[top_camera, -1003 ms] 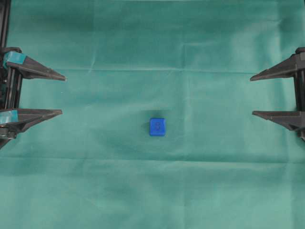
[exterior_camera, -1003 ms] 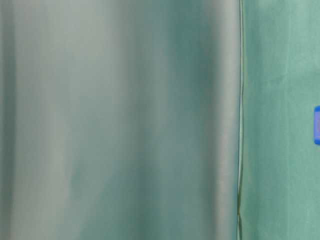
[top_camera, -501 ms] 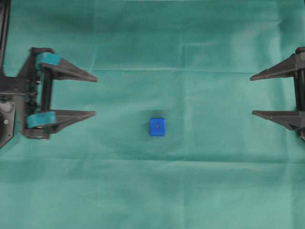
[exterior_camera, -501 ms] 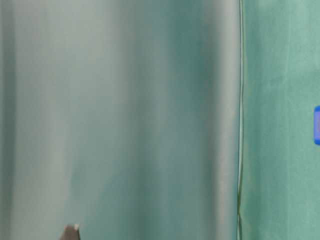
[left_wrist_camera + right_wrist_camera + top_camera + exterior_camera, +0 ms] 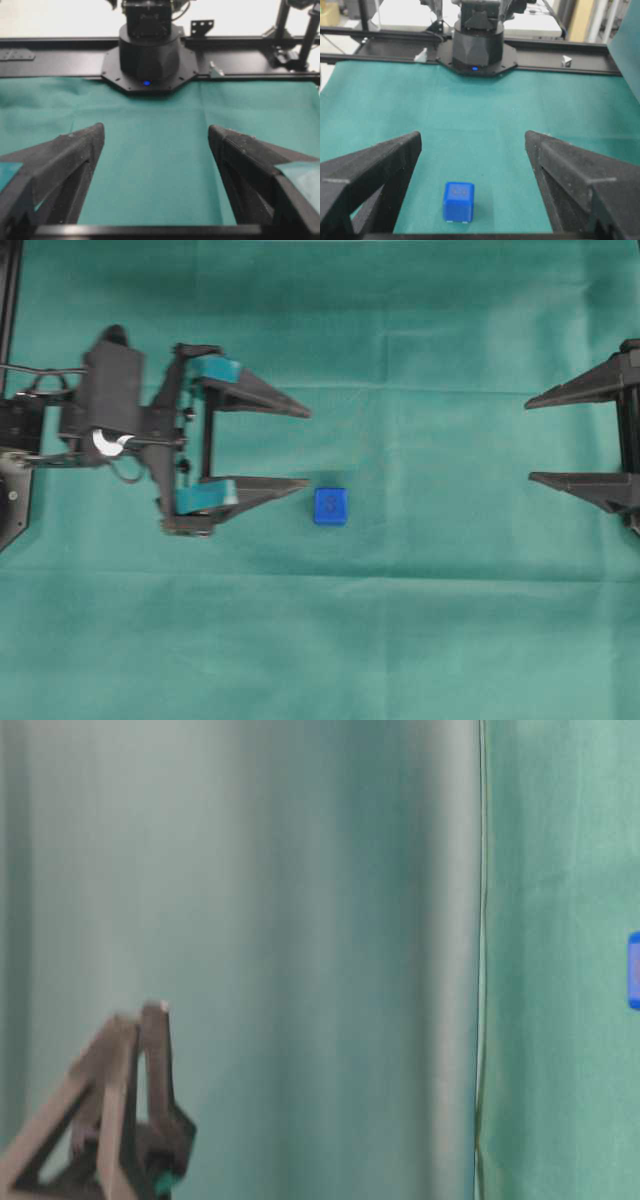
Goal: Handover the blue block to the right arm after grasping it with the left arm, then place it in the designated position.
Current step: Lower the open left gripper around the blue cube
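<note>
Near the middle of the wrinkled green cloth (image 5: 420,620) sits the small bright blue cube with rounded edges (image 5: 330,506), resting flat on the fabric with nothing touching it. Its top face carries a faint dark mark, too small to read from overhead. From the right wrist view the same cube (image 5: 458,201) shows a glossy top, a slightly darker front face and softly rounded corners, and it lies on the cloth between the two black fingers that frame that view, nearer the left one. At the table-level view only a sliver of blue (image 5: 634,970) shows at the right edge.

Left of the cube, the left arm's black two-finger gripper with teal pads (image 5: 305,447) points toward the right, its jaws spread wide and holding nothing. The tip of its near finger lies just beside the cube's left side, apart from it; the far finger also stops short of the cube, well toward the top of the overhead view. In the left wrist view the fingers (image 5: 67,160) frame bare cloth, and the cube does not show.

At the right edge, the right arm's all-black gripper (image 5: 528,440) is also spread wide and empty, well apart from the cube.

No container shows in any view.
</note>
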